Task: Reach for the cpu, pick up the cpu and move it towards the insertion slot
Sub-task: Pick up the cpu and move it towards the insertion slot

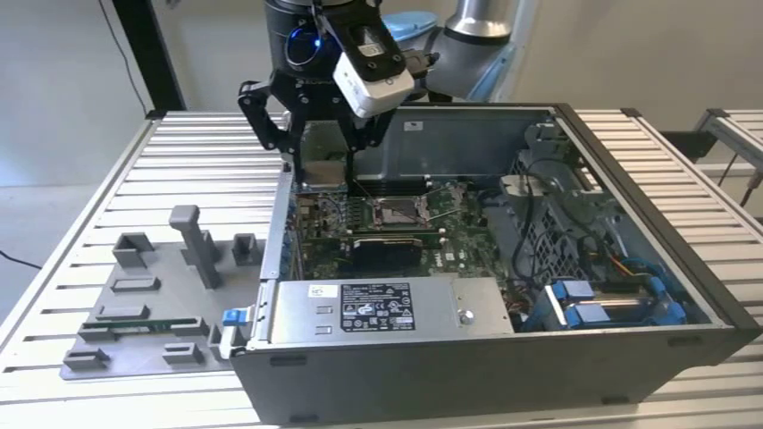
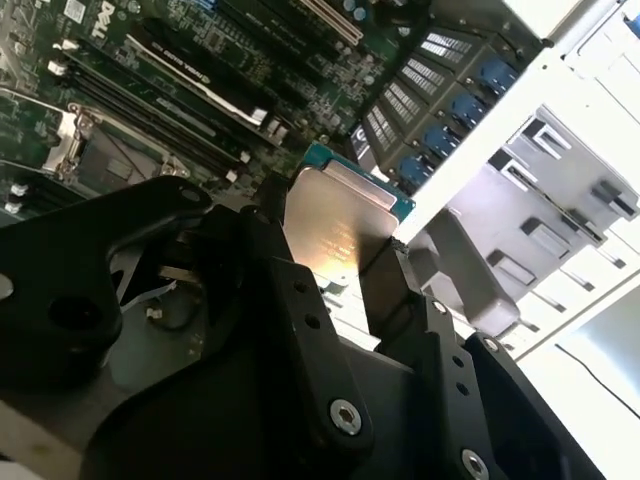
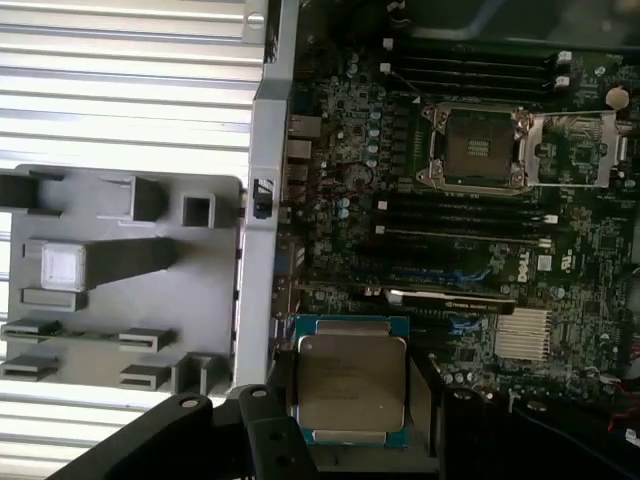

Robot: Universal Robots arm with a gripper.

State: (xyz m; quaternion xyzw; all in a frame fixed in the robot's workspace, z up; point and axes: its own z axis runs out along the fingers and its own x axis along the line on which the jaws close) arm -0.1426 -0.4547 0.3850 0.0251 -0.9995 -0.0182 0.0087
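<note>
Gripping the cpu (image 3: 351,380) between its fingers, the gripper (image 3: 350,400) hangs above the motherboard's edge, apart from the slot (image 3: 478,148).

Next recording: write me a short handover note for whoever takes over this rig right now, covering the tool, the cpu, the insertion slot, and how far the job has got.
Tool: shut on the cpu, which sits between the fingers with its silvery face showing in both wrist views.
Position: in the exterior view the tool hangs over the open computer case, near its wall on the exterior view's left.
Insertion slot: on the motherboard, frame open, pin field exposed, nothing in it.
Done: reach and pick-up.
Left: the cpu is not yet over the slot; the carry is unfinished.
</note>
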